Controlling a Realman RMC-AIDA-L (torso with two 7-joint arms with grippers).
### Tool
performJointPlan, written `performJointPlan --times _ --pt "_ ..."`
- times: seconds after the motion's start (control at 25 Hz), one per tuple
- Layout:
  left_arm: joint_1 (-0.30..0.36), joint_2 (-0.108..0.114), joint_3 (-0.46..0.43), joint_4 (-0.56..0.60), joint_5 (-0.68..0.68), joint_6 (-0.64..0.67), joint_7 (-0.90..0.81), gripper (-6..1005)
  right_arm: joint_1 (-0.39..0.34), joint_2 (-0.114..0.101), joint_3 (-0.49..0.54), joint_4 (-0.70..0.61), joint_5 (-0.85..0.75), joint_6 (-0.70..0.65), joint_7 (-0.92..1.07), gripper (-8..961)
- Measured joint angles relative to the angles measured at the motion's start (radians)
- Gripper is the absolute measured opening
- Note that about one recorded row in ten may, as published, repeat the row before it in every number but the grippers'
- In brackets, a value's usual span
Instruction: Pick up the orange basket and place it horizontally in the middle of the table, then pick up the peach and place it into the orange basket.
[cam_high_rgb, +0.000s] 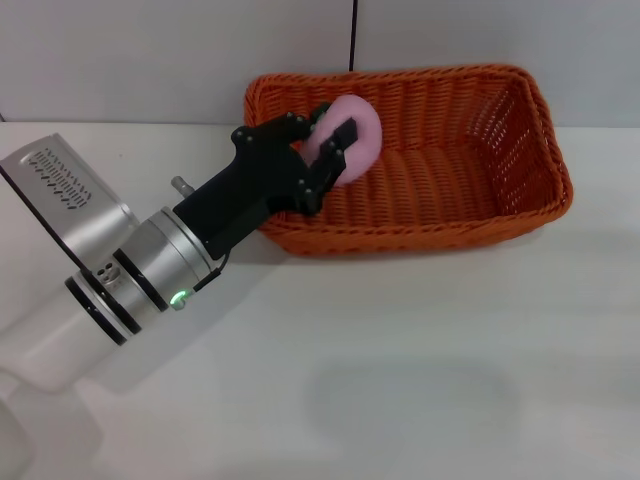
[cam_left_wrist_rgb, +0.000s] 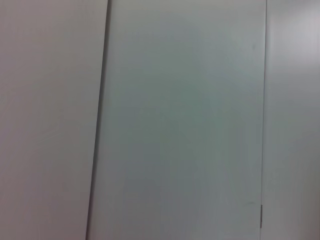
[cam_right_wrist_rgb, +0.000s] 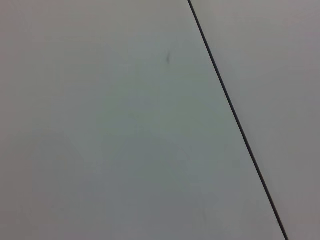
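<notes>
Holding the peach over the orange basket's left end.
Left gripper was clamped on it; released too near the rim, it could roll onto the table.

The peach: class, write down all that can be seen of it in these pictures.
The peach is a small, round, smooth pink toy with no leaf showing. The left gripper is shut on it, black fingers across its near side. It sits over the left end of the orange basket, just inside the rim; whether it touches the basket floor cannot be told. Only the head view shows it.
</notes>
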Motion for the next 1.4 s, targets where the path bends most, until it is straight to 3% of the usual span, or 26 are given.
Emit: performJointPlan --times 0.04,0.24,0.6,0.76,1.04,1.4 --pt "0.000 0.000 0.001 -0.031 0.006 0.062 0.001 197 0.004 0.000 0.001 0.005 0.001 0.000 0.000 467" --pt "0.006 0.001 -0.003 -0.032 0.006 0.044 0.001 288 0.020 0.000 0.002 0.023 0.001 -0.001 -0.004 467" --pt "0.030 0.006 -0.017 -0.022 0.007 -0.050 0.001 651 0.037 -0.001 0.002 0.025 0.002 -0.001 -0.001 467" --pt "0.070 0.009 -0.080 -0.003 0.006 -0.157 0.001 824 0.040 -0.001 0.002 0.026 0.009 -0.003 0.000 467" --pt "0.196 0.008 -0.305 0.016 -0.001 -0.349 0.002 824 0.036 0.000 0.015 0.025 0.060 -0.009 -0.002 467" --pt "0.273 0.007 -0.481 0.019 -0.002 -0.410 0.000 824 0.029 0.001 0.026 0.027 0.087 -0.003 -0.006 467"
